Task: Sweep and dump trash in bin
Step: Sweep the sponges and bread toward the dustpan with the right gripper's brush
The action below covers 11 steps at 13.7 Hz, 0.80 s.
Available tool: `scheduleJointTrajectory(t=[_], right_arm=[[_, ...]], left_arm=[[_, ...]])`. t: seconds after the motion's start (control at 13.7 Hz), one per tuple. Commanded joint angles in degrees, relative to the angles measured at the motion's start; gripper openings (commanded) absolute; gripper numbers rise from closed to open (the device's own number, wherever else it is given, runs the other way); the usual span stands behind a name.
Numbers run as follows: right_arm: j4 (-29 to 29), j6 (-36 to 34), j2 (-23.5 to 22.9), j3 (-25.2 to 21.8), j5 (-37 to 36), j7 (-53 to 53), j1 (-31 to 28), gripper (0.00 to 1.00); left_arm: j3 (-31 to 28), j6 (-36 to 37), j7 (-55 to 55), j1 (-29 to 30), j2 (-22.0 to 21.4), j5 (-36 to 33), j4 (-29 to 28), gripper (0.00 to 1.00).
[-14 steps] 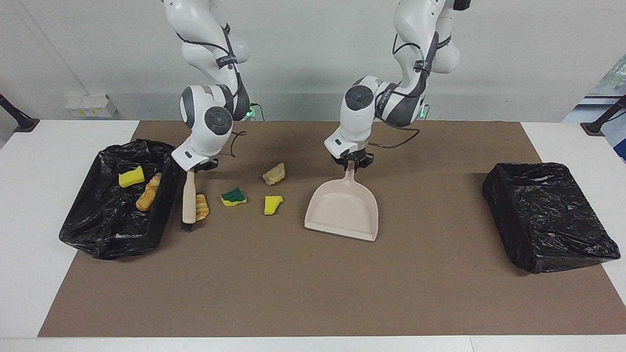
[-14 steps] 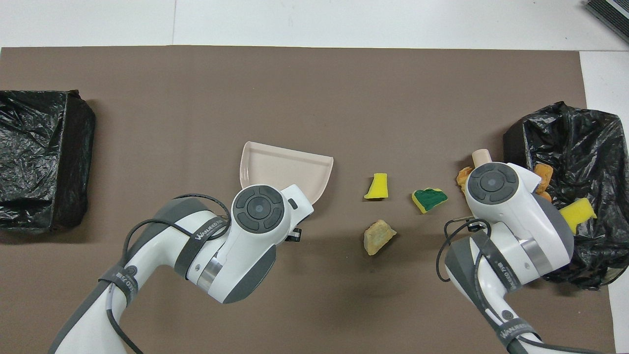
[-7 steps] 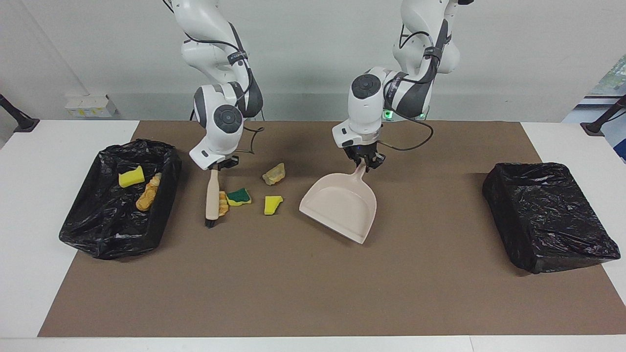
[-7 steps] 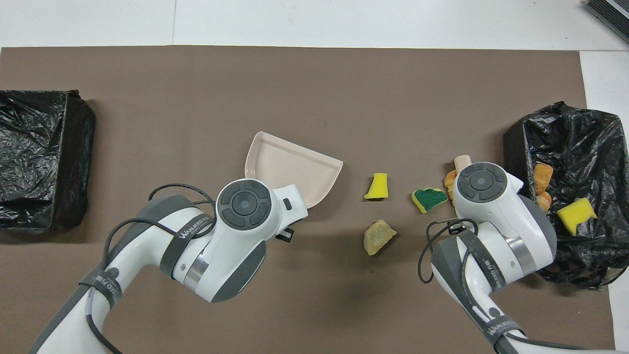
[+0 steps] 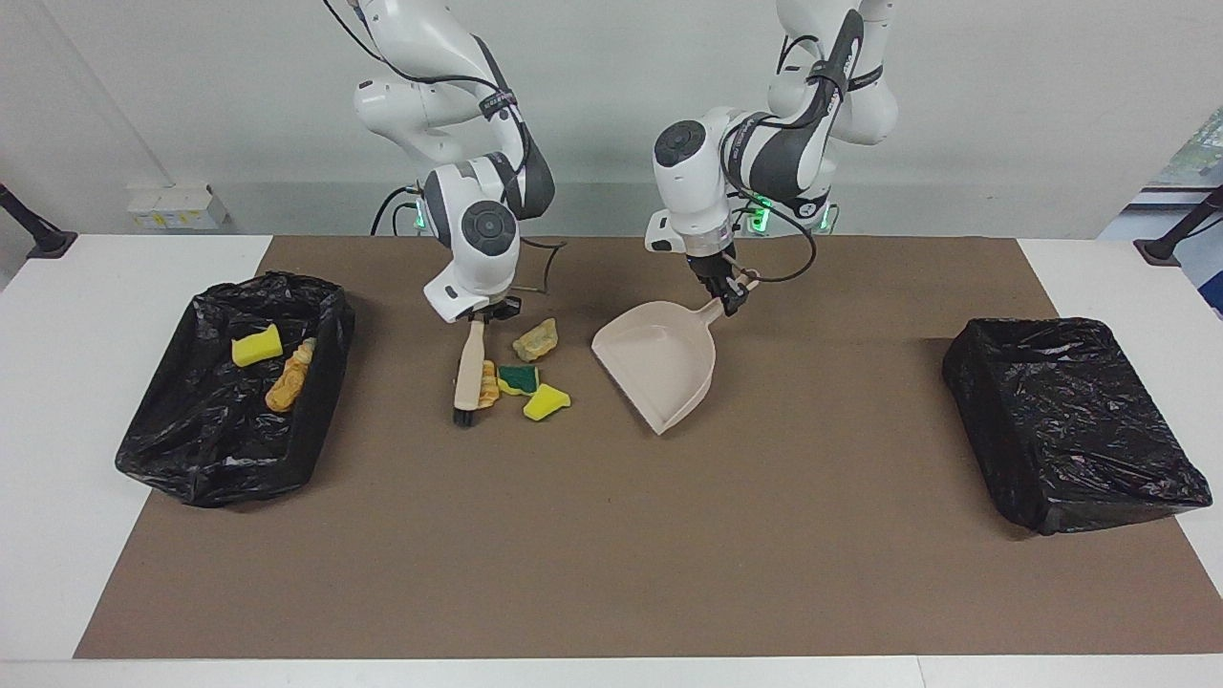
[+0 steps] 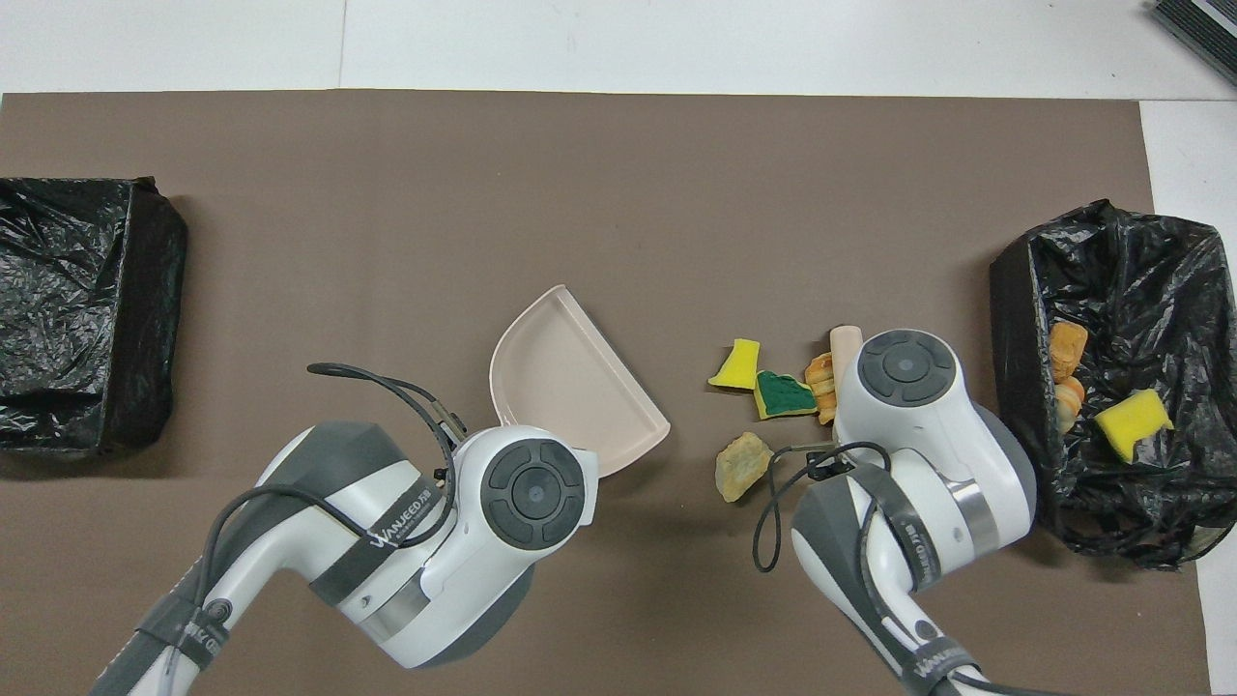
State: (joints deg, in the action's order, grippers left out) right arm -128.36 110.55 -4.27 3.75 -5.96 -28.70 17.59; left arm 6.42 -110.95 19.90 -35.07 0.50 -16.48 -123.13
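1. Fingers, right gripper (image 5: 478,317): clamped on brush (image 5: 468,375); trash (image 5: 524,380) touching its bristle end.
2. Fingers, left gripper (image 5: 731,294): clamped on dustpan (image 5: 659,368) handle, pan tilted near trash.

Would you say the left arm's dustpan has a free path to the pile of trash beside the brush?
Probably yes. The left gripper holds the dustpan with its mouth turned toward the trash, and only bare mat lies between them. The brush, held by the right gripper, backs the pile.
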Motion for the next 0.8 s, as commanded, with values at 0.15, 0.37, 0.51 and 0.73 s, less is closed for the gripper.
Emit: scheduleJointTrajectory(t=[0.15,0.37,0.51,0.73], right_arm=[[0.5,-1.1,-1.7,0.5,6.3,0.1,3.0,0.0],[2.1,-0.5,-2.6,0.5,11.0,4.3,4.8,0.0],[2.2,1.6,-2.5,0.5,16.9,6.0,6.8,0.0],[2.1,2.0,-2.6,0.5,21.9,10.8,11.2,0.0]], left_arm=[[-0.5,-2.5,11.5,-0.9,0.7,-1.0,-1.1,0.0],[-0.6,-6.4,13.4,-0.6,3.5,-0.9,0.3,0.0],[-0.6,-7.3,13.6,-0.5,4.7,-0.8,1.2,0.0],[-0.6,-6.7,13.5,-0.7,4.6,-0.8,1.1,0.0]])
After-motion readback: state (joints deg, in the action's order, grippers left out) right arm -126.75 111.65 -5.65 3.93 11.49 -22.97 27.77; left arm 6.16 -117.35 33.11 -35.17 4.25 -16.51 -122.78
